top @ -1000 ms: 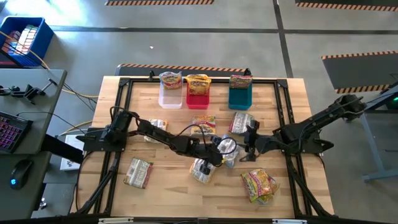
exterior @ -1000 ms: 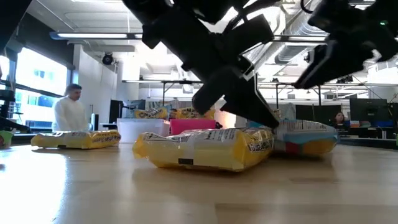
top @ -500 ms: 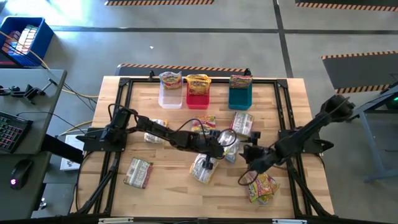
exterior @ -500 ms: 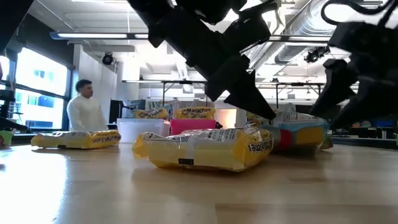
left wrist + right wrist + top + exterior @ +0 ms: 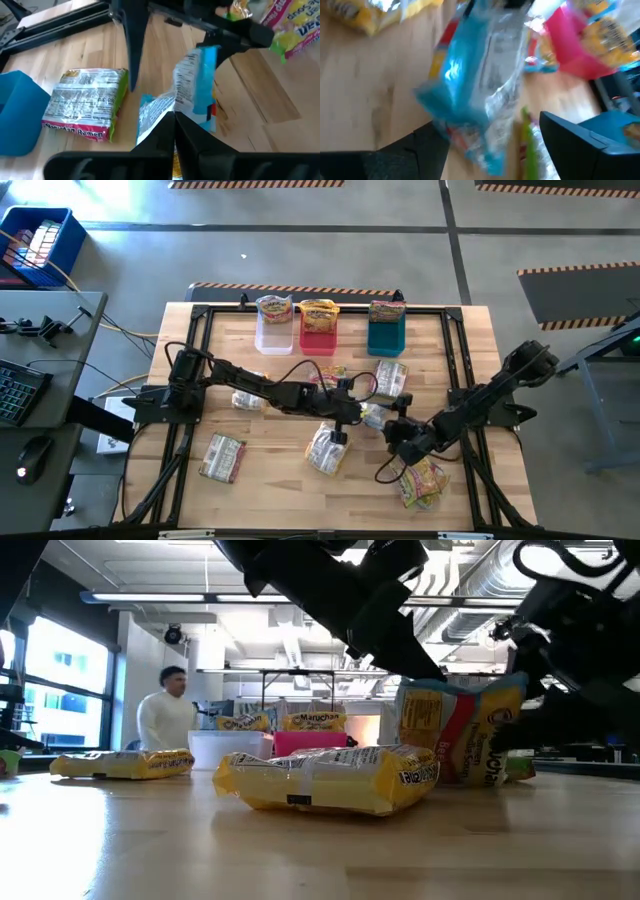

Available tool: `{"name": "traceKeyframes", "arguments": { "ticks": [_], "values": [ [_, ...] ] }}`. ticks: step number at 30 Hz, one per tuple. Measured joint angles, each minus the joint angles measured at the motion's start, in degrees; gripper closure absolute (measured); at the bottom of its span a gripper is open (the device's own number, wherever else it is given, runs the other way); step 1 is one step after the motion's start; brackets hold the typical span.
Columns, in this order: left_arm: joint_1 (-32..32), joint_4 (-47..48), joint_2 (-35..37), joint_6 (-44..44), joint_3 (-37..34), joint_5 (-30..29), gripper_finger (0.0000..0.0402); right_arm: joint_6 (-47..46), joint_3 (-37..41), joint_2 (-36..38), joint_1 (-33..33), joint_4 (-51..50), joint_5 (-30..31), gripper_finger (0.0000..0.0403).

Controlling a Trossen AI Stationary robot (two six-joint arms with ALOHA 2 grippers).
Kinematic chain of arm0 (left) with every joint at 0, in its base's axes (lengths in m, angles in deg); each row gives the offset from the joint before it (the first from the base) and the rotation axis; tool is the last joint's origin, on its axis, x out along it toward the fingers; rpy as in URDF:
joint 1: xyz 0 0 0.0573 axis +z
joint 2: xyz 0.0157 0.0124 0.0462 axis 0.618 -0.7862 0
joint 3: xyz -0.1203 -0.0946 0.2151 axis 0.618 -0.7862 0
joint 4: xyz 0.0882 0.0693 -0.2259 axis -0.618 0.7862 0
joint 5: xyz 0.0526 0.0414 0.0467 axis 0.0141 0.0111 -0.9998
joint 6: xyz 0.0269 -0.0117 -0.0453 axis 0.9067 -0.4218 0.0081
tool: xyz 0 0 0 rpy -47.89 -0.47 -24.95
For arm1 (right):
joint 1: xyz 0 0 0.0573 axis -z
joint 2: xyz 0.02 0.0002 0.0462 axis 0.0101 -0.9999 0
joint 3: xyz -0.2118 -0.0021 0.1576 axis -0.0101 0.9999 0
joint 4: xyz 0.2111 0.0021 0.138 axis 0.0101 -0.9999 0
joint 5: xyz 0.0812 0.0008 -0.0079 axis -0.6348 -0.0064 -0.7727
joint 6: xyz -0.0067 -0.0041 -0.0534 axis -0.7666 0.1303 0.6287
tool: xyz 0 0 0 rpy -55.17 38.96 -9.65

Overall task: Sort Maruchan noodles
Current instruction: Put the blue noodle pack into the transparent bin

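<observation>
The left hand [image 5: 352, 412] is clamped on a crinkly silver-and-blue plastic noodle packet [image 5: 196, 87], holding it lifted and upright above the middle of the pale wooden bench [image 5: 270, 480]. The right hand [image 5: 393, 436] stands just beside it with its fingers wide apart, holding nothing. A glossy yellow packet [image 5: 325, 780] lies flat on the bench in the low view.

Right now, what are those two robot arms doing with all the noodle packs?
They are sorting crinkly plastic ramen packets on a wooden table. The left gripper is shut on a silvery packet with blue print, holding it up near the table's middle. The right gripper is open close beside it, holding nothing. A clear bin, a red bin and a teal bin at the far edge each hold packets.
</observation>
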Motion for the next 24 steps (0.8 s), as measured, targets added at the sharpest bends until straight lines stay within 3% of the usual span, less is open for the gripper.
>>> {"name": "traceKeyframes", "arguments": {
  "ticks": [8, 18, 24],
  "values": [
    [0.0, -1.17, 0.2, 0.02, -0.01, -0.01, 0.0401, 1.97, 0.0, 0.05, 2.85, 7.05, -2.01, 0.014],
    [-0.26, 2.72, 5.5, -0.81, 0.02, -2.24, 0.0396, 5.69, -0.01, 0.08, 4.24, 11.23, -3.33, 0.0286],
    [-1.46, 10.26, 8.25, -0.52, 0.09, -3.87, 0.0363, 10.05, -0.02, 1.13, 4.58, 14.44, -4.97, 0.0332]
  ]
}}
